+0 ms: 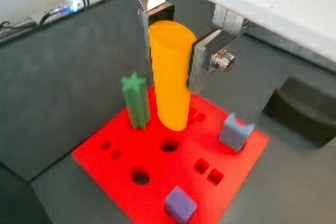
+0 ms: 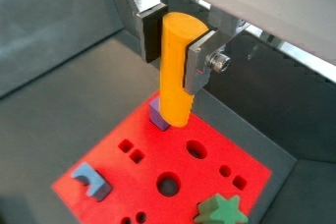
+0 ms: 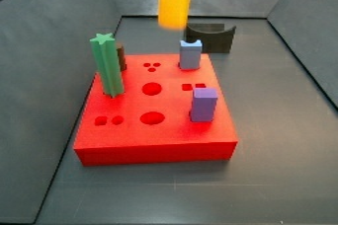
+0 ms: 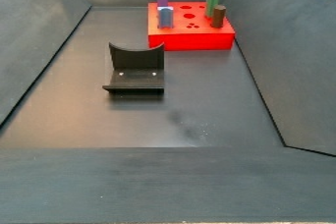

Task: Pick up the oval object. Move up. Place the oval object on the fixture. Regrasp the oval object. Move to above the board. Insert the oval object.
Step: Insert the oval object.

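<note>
Oval object (image 1: 172,76) hangs upright in the hand (image 1: 175,46), and we see the silver fingers (image 2: 197,59) closed flat against its sides in both wrist views, its rounded top up between them and its lower end free in the air above the board (image 3: 156,150). Below the hand, the board carries a green star-topped post (image 3: 107,66), a blue-grey piece (image 3: 191,54) and a purple peg (image 3: 204,105), with open holes between them. In a side view the fixture (image 4: 134,71) stands on the dark floor (image 4: 184,120) well apart from the board, with bare floor around it and grey walls closing the sides. We can read no writing or labels anywhere.
</note>
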### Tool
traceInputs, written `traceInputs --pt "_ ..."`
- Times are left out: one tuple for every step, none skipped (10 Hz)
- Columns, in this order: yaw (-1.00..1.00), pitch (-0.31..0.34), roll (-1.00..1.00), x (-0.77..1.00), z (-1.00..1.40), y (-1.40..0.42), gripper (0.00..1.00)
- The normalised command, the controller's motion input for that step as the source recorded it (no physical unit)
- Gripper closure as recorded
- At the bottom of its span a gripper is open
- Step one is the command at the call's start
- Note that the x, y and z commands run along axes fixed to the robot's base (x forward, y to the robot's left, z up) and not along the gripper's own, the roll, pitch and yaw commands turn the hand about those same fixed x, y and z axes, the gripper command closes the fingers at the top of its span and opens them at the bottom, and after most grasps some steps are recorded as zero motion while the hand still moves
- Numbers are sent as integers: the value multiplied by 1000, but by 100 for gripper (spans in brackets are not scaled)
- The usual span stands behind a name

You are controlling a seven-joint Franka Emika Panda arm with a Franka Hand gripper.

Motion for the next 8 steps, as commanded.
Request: traceInputs --pt "0 -13 -47 0 -1000 -114 100" --pt "0 -27 -107 -17 -914 -100 100" --pt "0 -49 -236 -131 -620 -129 100" --pt "0 -21 -316 -186 -451 -160 100" --pt "89 -16 -287 -200 -503 -123 100" --pt "189 -61 -96 -177 -797 -169 100" --pt "157 -66 -59 -197 -794 -206 100" --pt "123 -71 -50 -151 -737 -231 100"
